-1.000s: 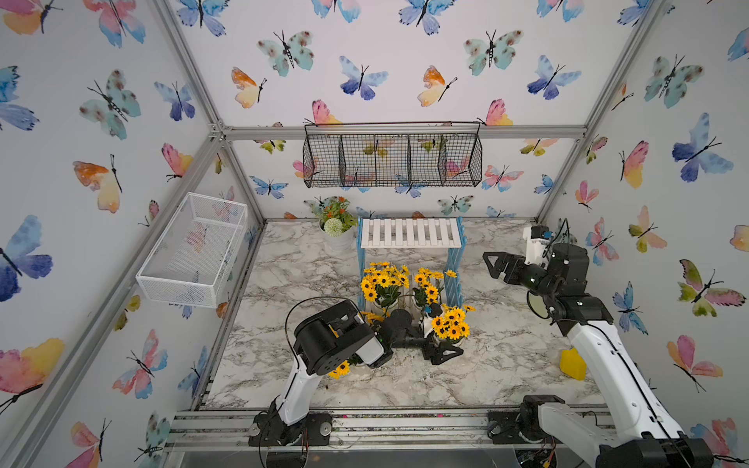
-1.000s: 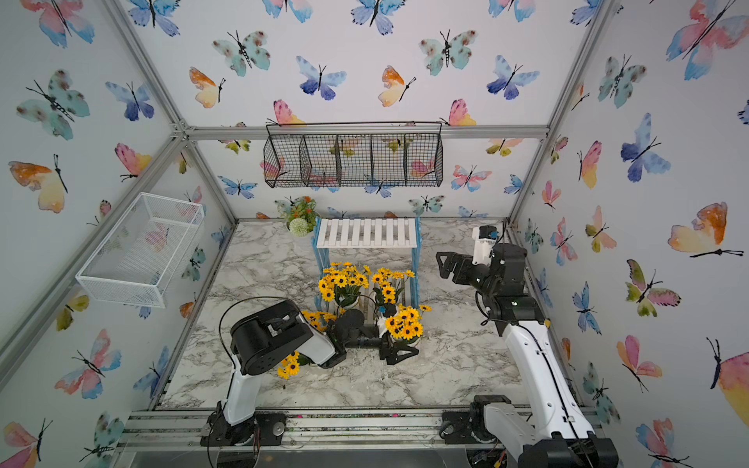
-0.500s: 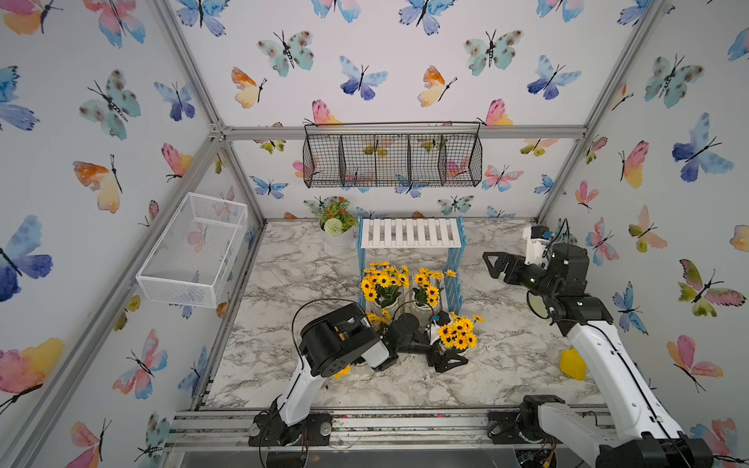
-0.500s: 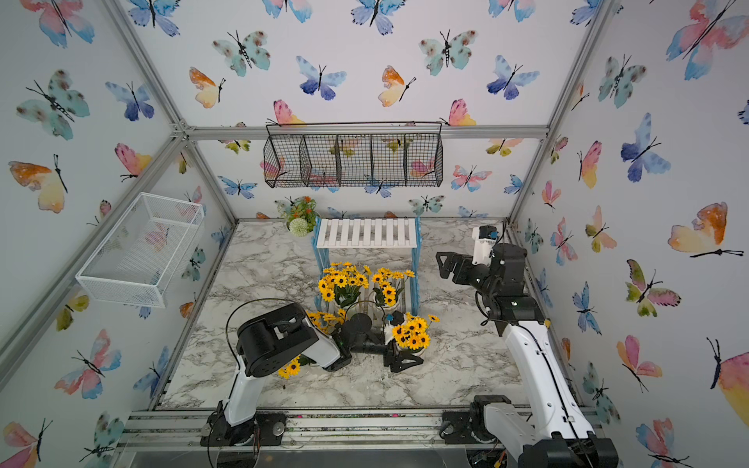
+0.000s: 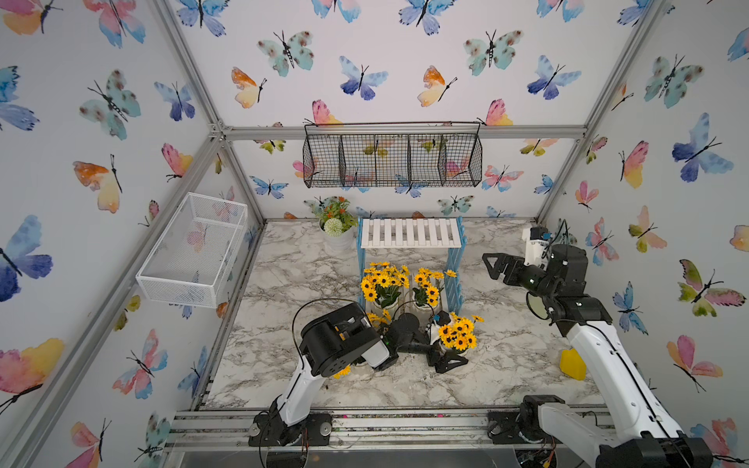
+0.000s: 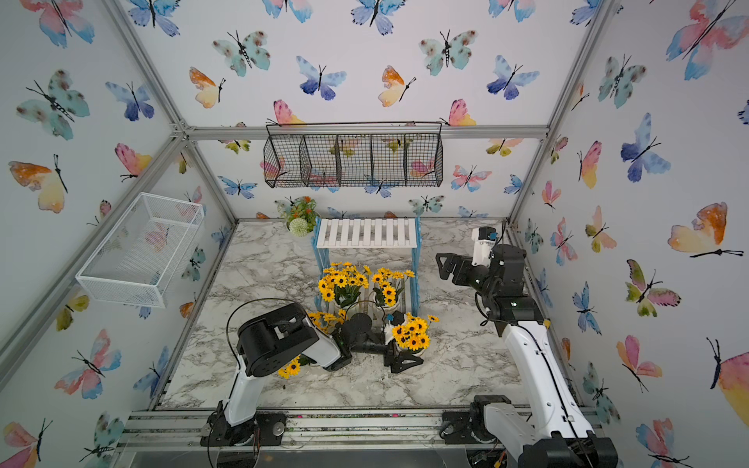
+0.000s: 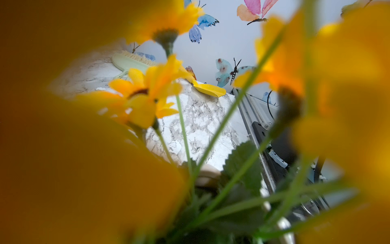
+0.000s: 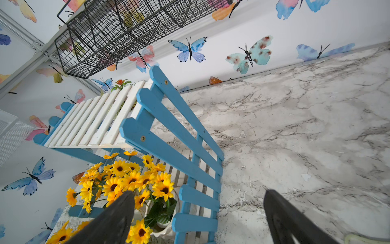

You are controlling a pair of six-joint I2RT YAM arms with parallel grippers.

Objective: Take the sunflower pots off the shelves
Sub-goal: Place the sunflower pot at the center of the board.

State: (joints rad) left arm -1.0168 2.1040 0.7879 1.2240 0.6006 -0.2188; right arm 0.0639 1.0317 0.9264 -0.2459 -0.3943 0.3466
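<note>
The shelves (image 5: 410, 239) (image 6: 367, 233) (image 8: 101, 120) stand at the back middle of the marble table. Two sunflower pots (image 5: 383, 283) (image 5: 427, 287) sit on the lower board. My left gripper (image 5: 452, 352) (image 6: 403, 351) lies low in front of the rack, open at a third sunflower pot (image 5: 458, 334) (image 6: 411, 333). In the left wrist view its blooms (image 7: 145, 93) fill the picture and hide the jaws. A fourth bunch (image 5: 342, 370) peeks from under my left arm. My right gripper (image 5: 492, 263) (image 8: 197, 192) hovers open to the right of the rack.
A white pot with a pale pompom bloom (image 5: 336, 233) stands left of the rack. A black wire basket (image 5: 391, 160) hangs on the back wall and a white mesh basket (image 5: 194, 251) on the left wall. A yellow scoop (image 5: 572, 364) (image 7: 209, 89) lies right; a green brush (image 7: 128, 62) lies beyond.
My left gripper has nudged its sunflower pot a little to the right and toward the front edge, away from the rack, then nearly stopped. The right arm has not moved.
</note>
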